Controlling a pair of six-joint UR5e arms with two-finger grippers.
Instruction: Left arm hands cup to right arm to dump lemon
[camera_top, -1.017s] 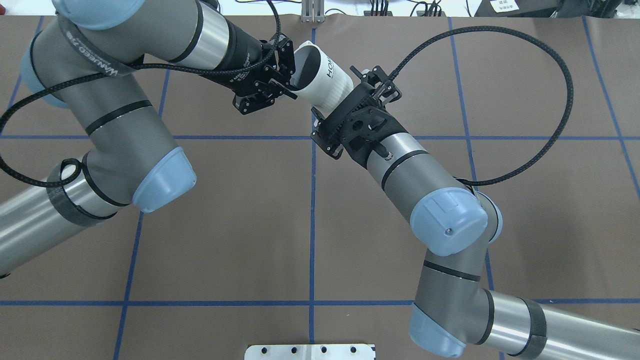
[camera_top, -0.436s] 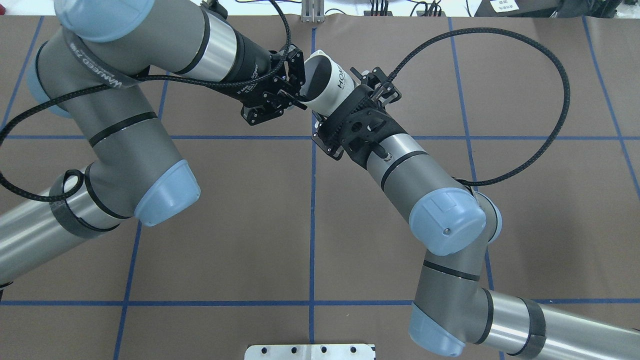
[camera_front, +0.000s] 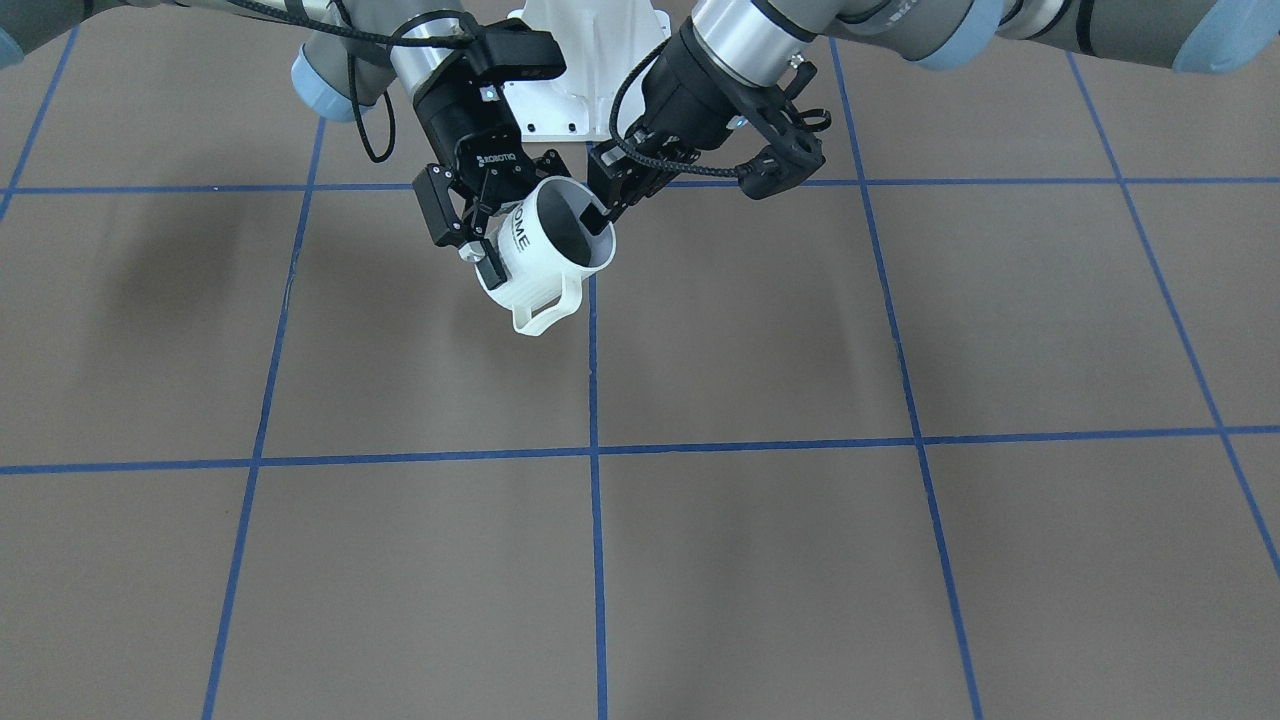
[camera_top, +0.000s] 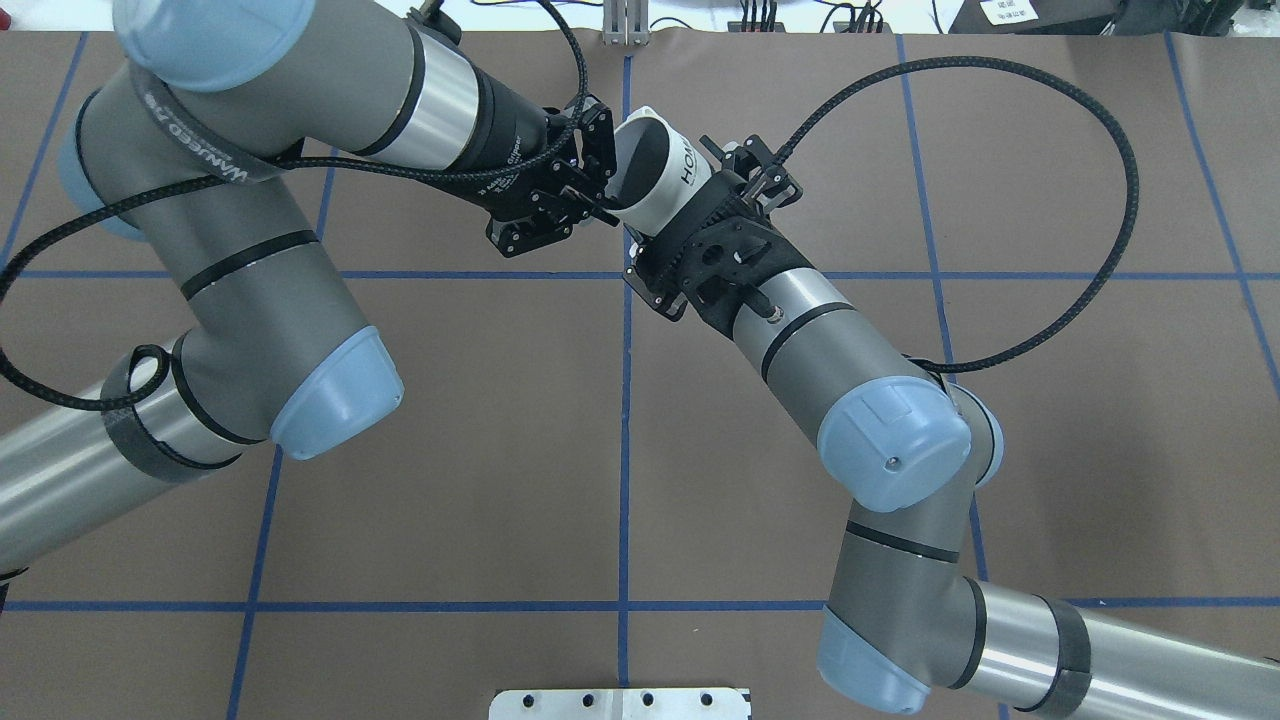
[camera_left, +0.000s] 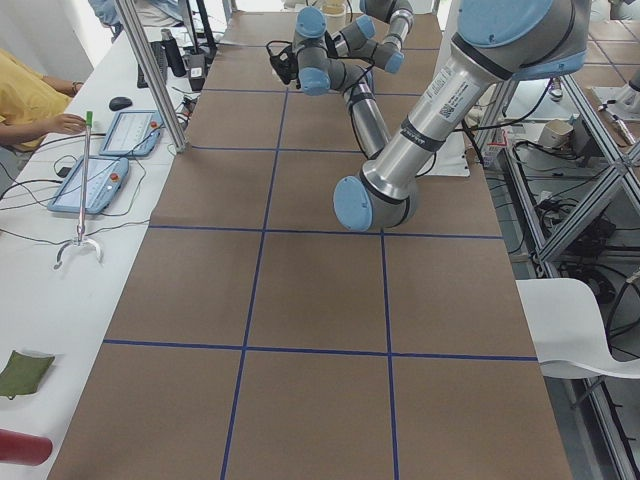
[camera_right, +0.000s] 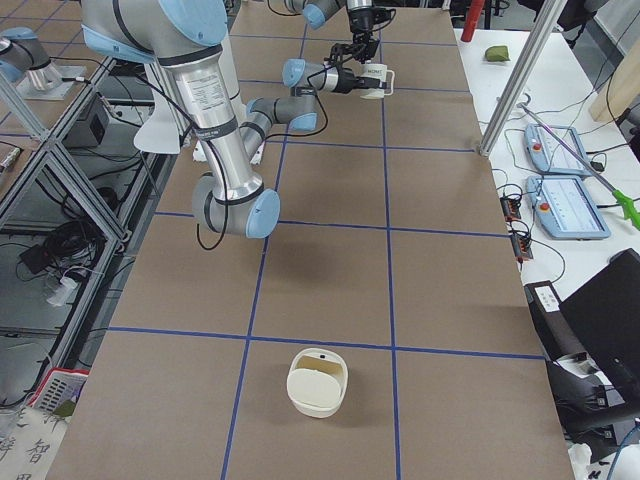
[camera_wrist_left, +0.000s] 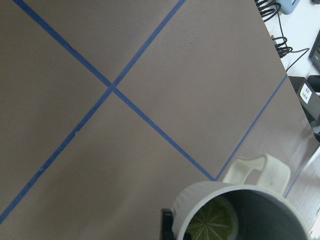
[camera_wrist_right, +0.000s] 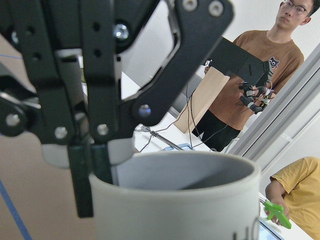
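The white cup (camera_front: 545, 255) with "HOME" lettering hangs tilted in the air over the far middle of the table, handle down. A lemon slice (camera_wrist_left: 215, 222) lies inside it. My left gripper (camera_front: 600, 212) is shut on the cup's rim, with one finger inside the mouth. It also shows in the overhead view (camera_top: 605, 208). My right gripper (camera_front: 468, 245), marked ROBOTIQ, is open. Its jaws stand on either side of the cup's body near the base. In the overhead view the cup (camera_top: 660, 170) sits between the two grippers. The right wrist view shows the cup's rim (camera_wrist_right: 175, 172) close up.
A cream container (camera_right: 317, 380) stands on the brown mat at the table's right-hand end. The white robot base (camera_front: 585, 60) is behind the grippers. Operators (camera_wrist_right: 250, 75) and control tablets (camera_right: 565, 205) are along the table's far side.
My left arm has carried the cup to the right, further in between the right gripper's jaws. The right arm has stayed still.
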